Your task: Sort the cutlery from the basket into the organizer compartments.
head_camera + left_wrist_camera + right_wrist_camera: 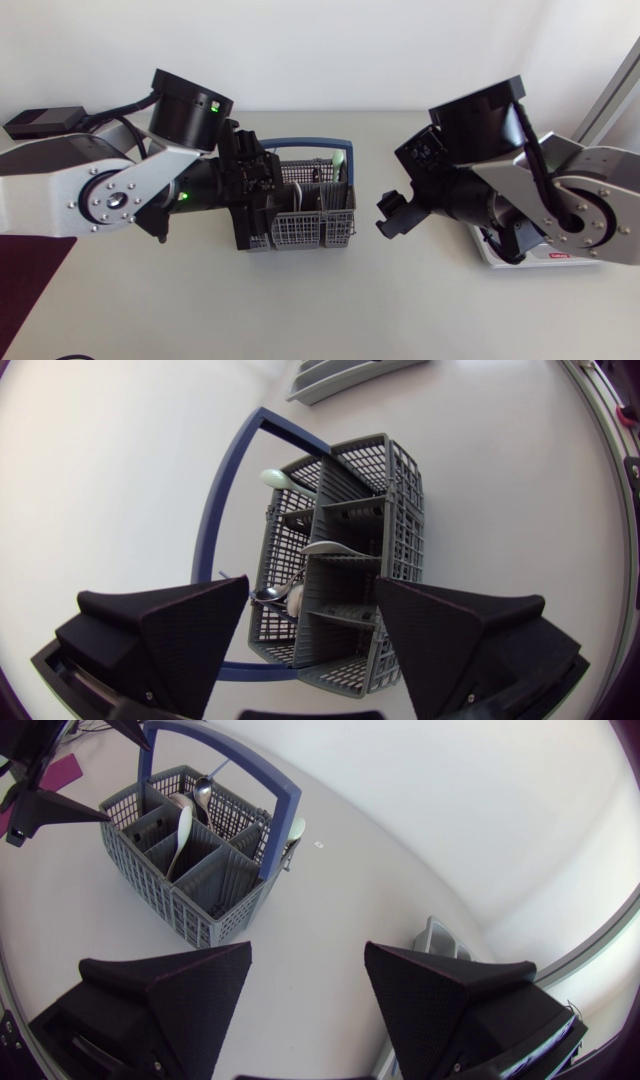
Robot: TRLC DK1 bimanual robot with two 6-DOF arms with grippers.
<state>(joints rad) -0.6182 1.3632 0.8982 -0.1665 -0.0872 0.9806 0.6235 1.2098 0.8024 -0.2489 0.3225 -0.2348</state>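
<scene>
Your left claw [312,584] hangs spread over the basket [400,510], lined up for a spoon [330,547]; your right claw [308,948] gapes empty, aside.

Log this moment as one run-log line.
left tool: open, over cutlery basket | right tool: open, empty, apart from basket | spoons: in basket

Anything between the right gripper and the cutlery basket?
Nothing: only bare table separates the right gripper from the basket. Clearest in the right wrist view; the head view shows the same gap.
</scene>
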